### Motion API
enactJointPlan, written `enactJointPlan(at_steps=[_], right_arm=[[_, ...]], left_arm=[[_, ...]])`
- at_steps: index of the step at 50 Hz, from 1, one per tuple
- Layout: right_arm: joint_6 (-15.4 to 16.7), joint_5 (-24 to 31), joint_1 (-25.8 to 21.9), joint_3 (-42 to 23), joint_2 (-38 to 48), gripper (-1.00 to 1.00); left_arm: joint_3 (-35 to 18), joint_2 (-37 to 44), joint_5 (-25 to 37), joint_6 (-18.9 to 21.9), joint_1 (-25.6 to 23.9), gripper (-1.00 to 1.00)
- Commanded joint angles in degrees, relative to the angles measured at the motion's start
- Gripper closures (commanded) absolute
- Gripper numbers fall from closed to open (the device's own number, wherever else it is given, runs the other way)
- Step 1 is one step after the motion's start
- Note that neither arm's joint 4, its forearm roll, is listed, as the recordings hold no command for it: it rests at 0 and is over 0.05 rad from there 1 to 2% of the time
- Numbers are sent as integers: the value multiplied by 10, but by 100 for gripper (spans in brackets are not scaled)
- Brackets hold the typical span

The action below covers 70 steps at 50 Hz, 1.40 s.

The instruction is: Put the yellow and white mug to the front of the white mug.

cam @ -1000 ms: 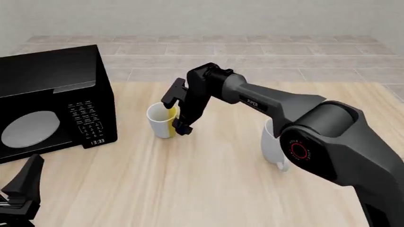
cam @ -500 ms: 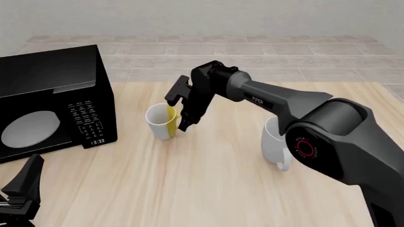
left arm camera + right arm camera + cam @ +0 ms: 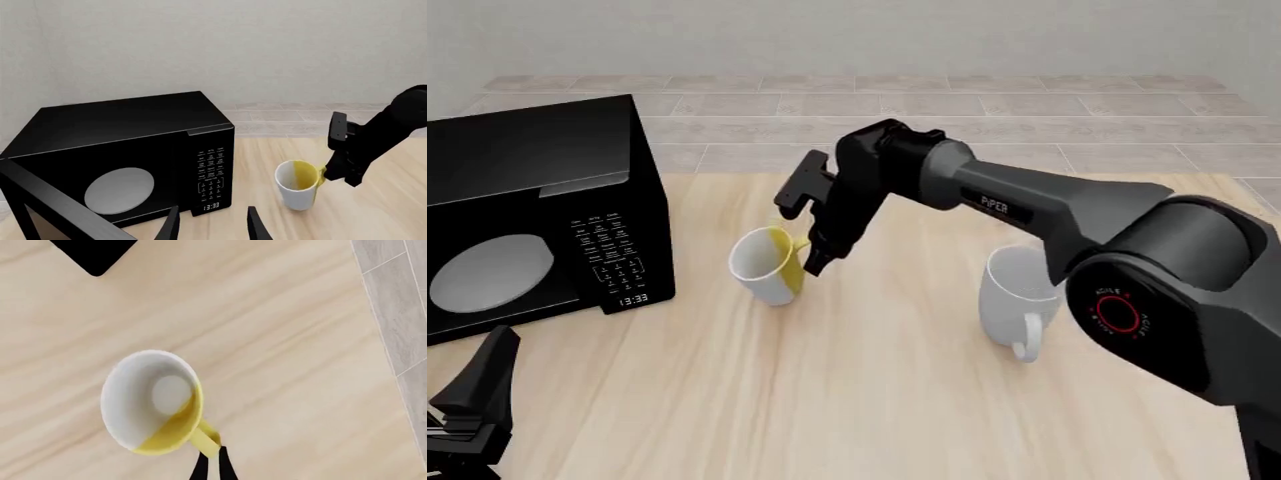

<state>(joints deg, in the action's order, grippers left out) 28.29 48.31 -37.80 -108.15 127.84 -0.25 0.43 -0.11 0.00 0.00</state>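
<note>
The wooden table [image 3: 868, 400] carries three things, and judged from the front view with twelve o'clock pointing away from the arms, the black microwave [image 3: 534, 215] fills the nine-to-ten o'clock side, the right arm [image 3: 1054, 225] sweeps in from four o'clock toward the centre, and the white mug [image 3: 1018, 295] stands upright at about three o'clock, handle turned toward six. The yellow and white mug [image 3: 766, 264] sits just right of the microwave, near ten o'clock of the table's middle and well apart from the white mug; it leans, its mouth tipped toward nine o'clock, and whether its base touches the wood I cannot tell. The right gripper [image 3: 815, 238] comes down at the mug's three o'clock side, and the wrist view shows the fingertips [image 3: 223, 465] drawn close together right at the yellow handle [image 3: 204, 437], apparently pinching it. The left gripper [image 3: 212, 227] hangs idle at the near left corner with its fingers spread and nothing between them. So the grasp looks made and a lift seems begun, but the carry is all ahead: the small mug needs to travel across toward three o'clock and be set down on the six o'clock side of the white mug, then released.
</note>
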Motion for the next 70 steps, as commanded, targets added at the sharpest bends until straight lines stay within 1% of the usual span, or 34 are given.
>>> enactJointPlan(at_steps=[1, 16, 20, 31, 47, 62, 70], right_arm=[[-10, -18, -1, 28, -36, 100], [-10, -31, 10, 47, -77, 100], [-5, -33, 19, 48, -85, 100], [-3, -26, 35, 46, -101, 100], [-20, -42, 66, 64, -128, 100], [-34, -85, 98, 112, -167, 100], [-45, -120, 119, 145, -196, 100]], left_arm=[[0, 0, 0, 0, 0, -100], [0, 0, 0, 0, 0, -100], [0, 0, 0, 0, 0, -100], [0, 0, 0, 0, 0, -100], [0, 0, 0, 0, 0, -100], [0, 0, 0, 0, 0, -100], [0, 0, 0, 0, 0, -100]])
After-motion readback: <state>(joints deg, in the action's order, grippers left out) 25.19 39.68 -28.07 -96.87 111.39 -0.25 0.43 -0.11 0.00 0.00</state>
